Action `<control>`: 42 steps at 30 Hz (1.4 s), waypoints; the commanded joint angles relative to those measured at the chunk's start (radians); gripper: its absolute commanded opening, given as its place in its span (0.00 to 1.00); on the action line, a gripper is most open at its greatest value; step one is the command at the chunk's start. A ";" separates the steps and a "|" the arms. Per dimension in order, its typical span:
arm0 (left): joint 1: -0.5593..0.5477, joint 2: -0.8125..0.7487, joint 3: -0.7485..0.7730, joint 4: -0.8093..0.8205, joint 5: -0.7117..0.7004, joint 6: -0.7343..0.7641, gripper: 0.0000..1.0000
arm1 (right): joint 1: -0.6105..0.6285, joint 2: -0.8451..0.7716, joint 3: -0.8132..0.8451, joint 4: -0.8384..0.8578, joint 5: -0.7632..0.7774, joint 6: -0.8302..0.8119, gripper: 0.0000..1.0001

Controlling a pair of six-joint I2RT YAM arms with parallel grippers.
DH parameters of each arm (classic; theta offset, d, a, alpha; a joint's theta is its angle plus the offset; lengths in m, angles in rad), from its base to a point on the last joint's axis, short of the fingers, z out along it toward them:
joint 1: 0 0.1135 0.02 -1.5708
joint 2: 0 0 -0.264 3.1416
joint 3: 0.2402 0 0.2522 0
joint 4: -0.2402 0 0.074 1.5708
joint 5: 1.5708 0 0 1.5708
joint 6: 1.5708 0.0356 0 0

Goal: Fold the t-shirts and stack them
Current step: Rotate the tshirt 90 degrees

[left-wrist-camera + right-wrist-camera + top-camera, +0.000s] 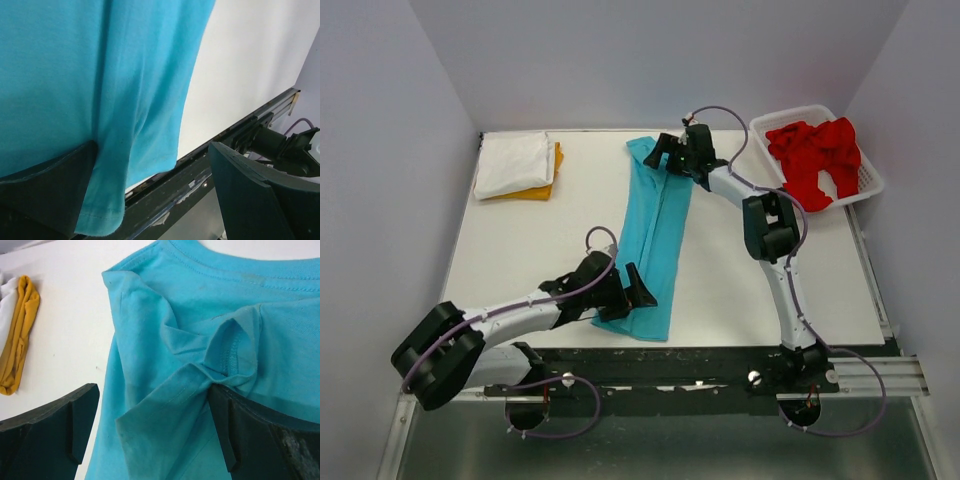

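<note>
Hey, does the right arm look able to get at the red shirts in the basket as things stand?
Probably yes. The red shirts lie heaped in the open-topped basket, just to the side of the right pincer, which is open at the turquoise shirt collar end. Only the basket wall needs clearing.

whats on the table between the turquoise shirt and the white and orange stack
Nothing: in the top view only bare white table separates the turquoise shirt from the white shirt lying on the orange shirt.

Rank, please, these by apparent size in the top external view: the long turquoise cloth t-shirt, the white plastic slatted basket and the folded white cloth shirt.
1. long turquoise cloth t-shirt
2. white plastic slatted basket
3. folded white cloth shirt
</note>
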 commanded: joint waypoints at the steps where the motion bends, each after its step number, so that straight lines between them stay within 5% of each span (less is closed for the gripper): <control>1: -0.122 0.147 0.101 -0.090 -0.099 -0.066 0.99 | -0.016 0.143 0.155 -0.101 -0.027 -0.114 1.00; 9: -0.246 0.145 0.306 -0.369 -0.253 -0.017 0.99 | -0.016 0.086 0.295 -0.182 0.066 -0.202 1.00; 20: -0.294 -0.144 0.260 -0.513 -0.389 0.049 0.98 | -0.015 -0.230 0.078 -0.358 0.541 -0.261 1.00; 27: -0.094 -0.261 0.126 -0.540 -0.327 0.060 0.99 | 0.079 -0.458 -0.237 -0.379 0.445 -0.317 1.00; 32: 0.023 -0.223 0.060 -0.386 -0.192 0.119 0.97 | 0.209 -0.729 -0.643 -0.269 0.416 -0.161 1.00; 42: 0.032 -0.036 0.017 -0.247 -0.079 0.139 0.64 | 0.369 -1.112 -1.139 -0.290 0.348 0.150 1.00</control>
